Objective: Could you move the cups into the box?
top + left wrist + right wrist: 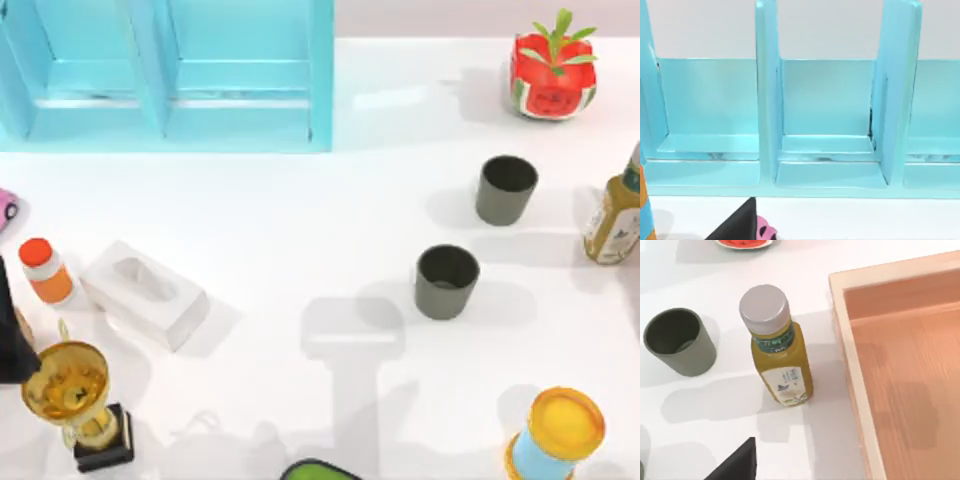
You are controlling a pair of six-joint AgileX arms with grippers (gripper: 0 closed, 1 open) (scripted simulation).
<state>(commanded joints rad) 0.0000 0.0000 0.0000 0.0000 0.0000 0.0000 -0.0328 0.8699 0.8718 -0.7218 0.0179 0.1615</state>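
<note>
Matte grey-olive, round and handleless, the two cups stand upright and well apart from each other on the right half of the white table (300,220). The farther cup (506,189) sits near a green-yellow bottle (614,222) with a grey screw cap; the nearer cup (446,281) lies closer to the table's middle. In the right wrist view the farther cup (679,341) shows a dark hollow interior, just beside the bottle (778,357), and past the bottle lies a pale wooden box (900,375) with a smooth, flat floor and low walls.

A dark part of the left arm (12,335) shows at the top view's left edge, beside a glossy gold trophy goblet (68,390) on a black base. How wide either pincer stands I cannot tell. Both cups lie far across the table from that arm.

A sky-blue compartmented shelf (170,75) stands at the table's far left, and a white tissue box (145,293) lies before it.
</note>
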